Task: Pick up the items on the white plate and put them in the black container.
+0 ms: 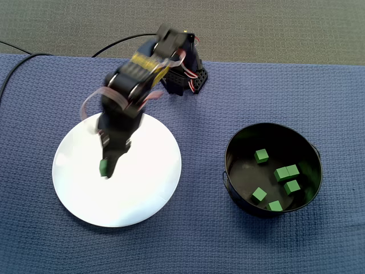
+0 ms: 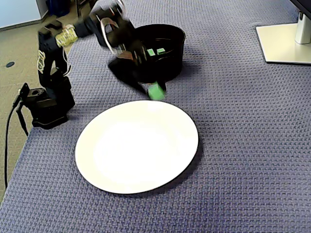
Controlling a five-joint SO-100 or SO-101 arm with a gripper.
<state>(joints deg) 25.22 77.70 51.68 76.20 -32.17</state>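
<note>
Over the white plate (image 1: 142, 194), the gripper (image 1: 108, 171) hangs with jaws clamped on a green cube (image 1: 103, 166), and the black container (image 1: 242, 142) sits well apart to the right in that fixed view, so rightward is the carry!

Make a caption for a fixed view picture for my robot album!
The robot's gripper holds a green cube over the white plate while more green cubes wait in the black container.
</note>
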